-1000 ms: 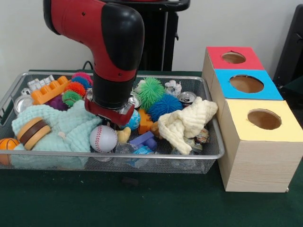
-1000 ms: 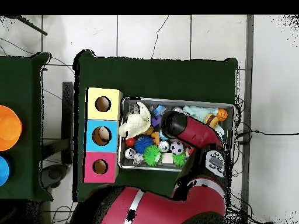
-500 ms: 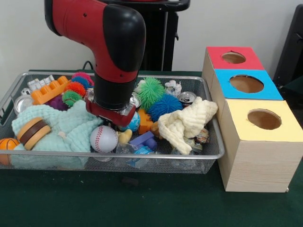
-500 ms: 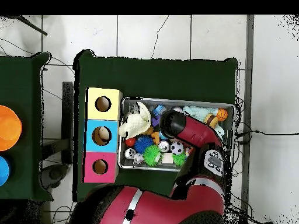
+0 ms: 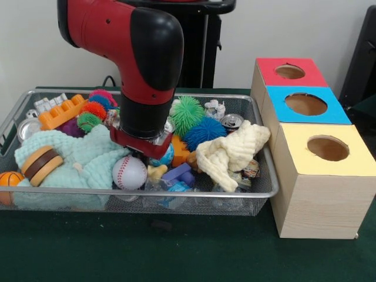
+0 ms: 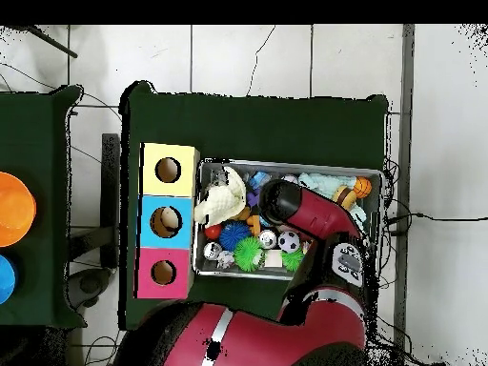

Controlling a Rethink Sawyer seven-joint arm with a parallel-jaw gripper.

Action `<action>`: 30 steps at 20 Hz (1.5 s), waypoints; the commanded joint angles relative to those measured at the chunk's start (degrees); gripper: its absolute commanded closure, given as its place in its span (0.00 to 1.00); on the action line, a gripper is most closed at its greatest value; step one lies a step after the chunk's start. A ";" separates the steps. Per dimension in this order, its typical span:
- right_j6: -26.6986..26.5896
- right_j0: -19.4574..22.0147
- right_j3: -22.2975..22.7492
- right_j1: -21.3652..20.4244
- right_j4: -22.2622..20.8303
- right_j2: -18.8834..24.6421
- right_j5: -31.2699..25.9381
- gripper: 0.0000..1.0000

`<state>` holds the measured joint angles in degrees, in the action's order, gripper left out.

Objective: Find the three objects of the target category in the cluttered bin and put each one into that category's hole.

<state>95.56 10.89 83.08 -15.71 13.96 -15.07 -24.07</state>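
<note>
Wire mesh bin (image 5: 258, 191) on a dark green table (image 5: 176, 252), packed with toys and cloths. Red and black Sawyer arm (image 5: 141, 64) reaching down into the middle of the bin, its gripper (image 5: 147, 154) buried among the clutter just above a small yellowish toy (image 5: 156, 171); cannot tell whether it is open, closed or holding anything, since the wrist hides it in both views. White baseball with red stitching (image 5: 129, 172) just beside the gripper, against the bin's near wall. Pale mint cloth (image 5: 76, 161) spread over that same end, with a brown and tan ring toy (image 5: 40, 164) lying on it and a small orange basketball (image 5: 9, 179) at the corner. Toward the far wall, an orange toy brick (image 5: 60, 111) and several spiky balls in orange, green, red and purple (image 5: 91, 111). On the arm's other side, a large green spiky ball (image 5: 188, 113) next to a blue spiky ball (image 5: 205, 133), a drink can (image 5: 231, 121), and a cream knitted cloth (image 5: 232, 151) draped near the bin's end. Beside the bin, touching or nearly so, a wooden box with three round holes in a row: red top (image 5: 291, 71) farthest, blue top (image 5: 305, 104) in the middle, yellow top (image 5: 326, 148) nearest. In the overhead view, something pale visible inside the blue hole (image 6: 169, 221).
</note>
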 commanded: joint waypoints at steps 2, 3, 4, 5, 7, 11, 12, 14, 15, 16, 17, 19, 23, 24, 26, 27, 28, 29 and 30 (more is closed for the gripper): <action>4.61 1.75 4.81 -1.59 -2.46 7.27 -0.20 1.00; 4.56 1.75 5.53 -2.51 -2.48 7.24 -0.71 1.00; 4.77 1.36 5.51 -3.24 -2.29 7.00 -1.83 1.00; 4.77 1.32 6.09 -4.06 -2.30 6.96 -2.27 1.00; 4.85 1.06 6.67 -5.24 -2.25 6.74 -3.28 1.00; 5.23 0.20 6.37 -6.82 -2.13 5.85 -5.81 1.00; 5.59 -0.31 5.98 -6.97 -2.00 5.56 -6.52 1.00; 5.96 -0.87 5.91 -7.61 -1.93 5.14 -7.52 1.00; 5.97 -0.96 6.00 -8.06 -1.96 4.96 -8.04 1.00; 6.31 -1.43 5.59 -8.15 -1.88 4.72 -8.74 1.00; 6.36 -1.57 5.59 -8.58 -1.91 4.48 -9.40 1.00; 6.70 -2.05 5.64 -8.96 -1.88 4.28 -10.01 1.00; 7.10 -2.72 5.52 -9.17 -1.90 4.09 -10.50 1.00; 7.18 -2.86 5.66 -9.25 -1.93 4.02 -10.44 1.00; 6.98 -2.75 5.77 -8.94 -2.01 4.27 -9.71 1.00; 6.83 -2.67 5.93 -8.74 -2.08 4.46 -9.12 1.00; 6.45 -2.62 6.40 -8.77 -2.37 4.59 -8.43 1.00; 6.78 -2.37 7.32 -8.90 -2.03 4.94 -7.18 0.00; 6.90 -2.50 7.41 -8.85 -2.16 4.76 -6.66 0.00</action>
<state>95.56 7.93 85.74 -25.35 13.89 -13.89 -28.17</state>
